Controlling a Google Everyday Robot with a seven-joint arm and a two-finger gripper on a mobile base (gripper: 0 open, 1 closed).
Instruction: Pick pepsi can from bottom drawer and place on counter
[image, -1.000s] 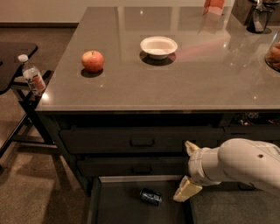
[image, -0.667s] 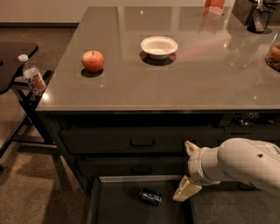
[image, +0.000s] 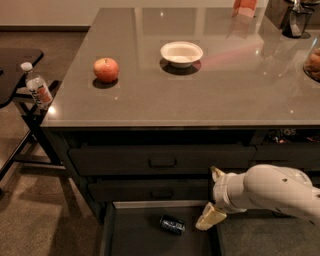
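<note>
The pepsi can (image: 172, 225), dark blue with light markings, lies on its side on the floor of the open bottom drawer (image: 135, 237). My gripper (image: 209, 198) is at the drawer's right side, just right of the can and apart from it. Its two pale fingers are spread wide, one finger (image: 217, 173) up by the drawer fronts and the other down over the drawer's right wall, with nothing between them. The white arm reaches in from the right. The glossy grey-brown counter (image: 200, 95) lies above the drawers.
On the counter are a red apple (image: 106, 69), a white bowl (image: 181, 53), and dark items at the far right edge. A clear bottle with a white cap (image: 37, 87) is at the edge of a black side table (image: 15, 62) to the left. Closed drawer fronts (image: 162, 161) sit above the open drawer.
</note>
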